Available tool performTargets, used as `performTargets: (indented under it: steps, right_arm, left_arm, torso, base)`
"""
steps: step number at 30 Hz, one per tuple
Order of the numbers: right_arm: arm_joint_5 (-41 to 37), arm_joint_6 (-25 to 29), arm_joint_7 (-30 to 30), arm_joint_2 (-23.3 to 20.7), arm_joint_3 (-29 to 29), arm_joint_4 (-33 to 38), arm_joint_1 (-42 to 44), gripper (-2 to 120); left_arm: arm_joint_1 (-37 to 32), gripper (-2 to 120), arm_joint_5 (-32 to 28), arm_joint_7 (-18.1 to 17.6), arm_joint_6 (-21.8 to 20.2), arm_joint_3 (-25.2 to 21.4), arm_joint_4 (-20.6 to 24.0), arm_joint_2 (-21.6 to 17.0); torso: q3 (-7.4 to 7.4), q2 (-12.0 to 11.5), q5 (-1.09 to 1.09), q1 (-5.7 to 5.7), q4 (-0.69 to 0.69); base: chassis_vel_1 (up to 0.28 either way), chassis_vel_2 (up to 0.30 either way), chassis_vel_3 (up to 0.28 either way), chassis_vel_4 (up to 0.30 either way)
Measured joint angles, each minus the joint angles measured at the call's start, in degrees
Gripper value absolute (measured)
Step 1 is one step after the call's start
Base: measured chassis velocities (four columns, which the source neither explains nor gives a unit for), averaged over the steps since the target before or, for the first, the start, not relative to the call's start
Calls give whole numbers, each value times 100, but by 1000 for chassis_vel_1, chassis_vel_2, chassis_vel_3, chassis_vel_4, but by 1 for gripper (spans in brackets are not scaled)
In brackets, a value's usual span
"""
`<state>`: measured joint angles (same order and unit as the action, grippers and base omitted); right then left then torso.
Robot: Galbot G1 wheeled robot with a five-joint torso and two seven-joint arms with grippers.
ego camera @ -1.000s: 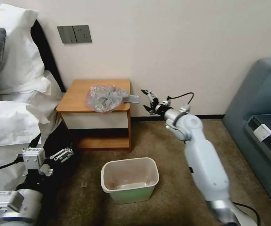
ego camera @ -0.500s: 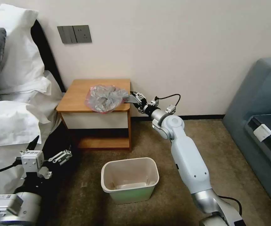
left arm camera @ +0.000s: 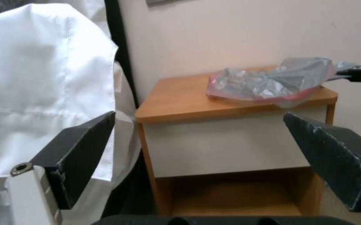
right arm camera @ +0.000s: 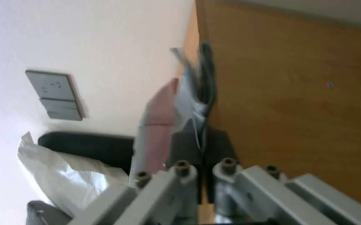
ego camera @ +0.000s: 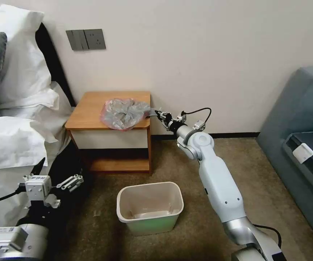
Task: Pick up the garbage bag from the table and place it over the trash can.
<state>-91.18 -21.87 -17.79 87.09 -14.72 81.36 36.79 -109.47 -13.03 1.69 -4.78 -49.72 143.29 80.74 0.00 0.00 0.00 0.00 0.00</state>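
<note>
- surface (ego camera: 91, 108): the nightstand against the wall, its right edge facing my right arm.
- trash can (ego camera: 150, 207): on the floor in front of the surface, much lower, well apart from the bag.
- garbage bag (ego camera: 124, 113): crumpled heap at the surface's front right corner, a flap sticking out past the right edge.
- my right hand (ego camera: 158, 114): just off that right edge, pinched closed on the flap; bag lies straight ahead of it, toward the surface's middle.
- my left hand (ego camera: 70, 182): parked low by the bed, fingers apart, holding nothing, far from the bag.
</note>
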Motion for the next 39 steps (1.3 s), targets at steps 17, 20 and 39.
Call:
performTargets:
  steps: [17, 20, 39]
  right_arm:
    - [-1124, 258, -2066, -1047, 711, 3118, 1369, 0]
    - [-1123, 289, -2282, -1259, 918, 3513, 1629, 0]
    - [-318, 153, -3092, -2213, 1570, 4415, 3032, 0]
  left_arm:
    - [100, 100, 36, 15, 67, 40, -30, -40]
    - [124, 100, 35, 15, 67, 56, -44, -57]
    - [206, 100, 6, 1, 205, 89, -93, -81]
  torso:
    - [-1, 0, 1, 0, 0]
    - [0, 1, 0, 0, -1]
    - [-1, 1, 0, 0, 0]
  base:
    - [0, 0, 0, 0]
    - [0, 0, 0, 0]
    - [0, 0, 0, 0]
